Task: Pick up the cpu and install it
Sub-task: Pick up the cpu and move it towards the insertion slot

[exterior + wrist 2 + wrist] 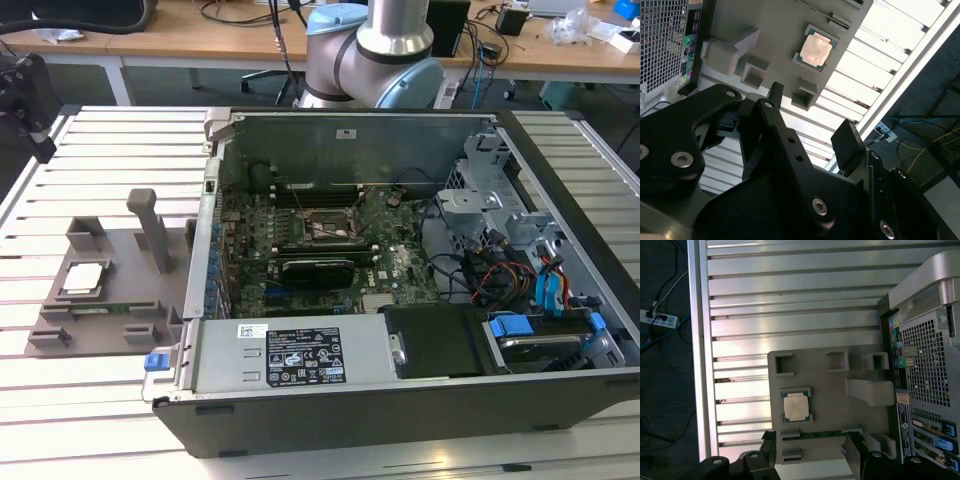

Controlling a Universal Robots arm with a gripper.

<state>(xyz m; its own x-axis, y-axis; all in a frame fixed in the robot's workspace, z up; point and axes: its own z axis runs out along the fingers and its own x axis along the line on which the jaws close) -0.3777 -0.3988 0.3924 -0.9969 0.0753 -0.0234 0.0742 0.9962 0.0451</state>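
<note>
The cpu [83, 278], a small square chip with a silver top, lies flat in a recess of the grey plastic tray [120, 250] at the exterior view's left, beside the open computer case [400, 260]. Both wrist views look down on the cpu [796, 406] [816, 50] in the tray [830, 385] [770, 30]. My gripper [810, 455] [810, 120] hangs well above the tray, open, with nothing between its black fingers [769, 445]. An empty socket [325, 228] shows on the motherboard inside the case.
The tray has an upright post [150, 225] and holds a thin green strip [815, 434] near the cpu. A black card [318, 268] sits on the motherboard. The slatted metal table [790, 305] ends at an edge [697, 340], with cables on the floor beyond.
</note>
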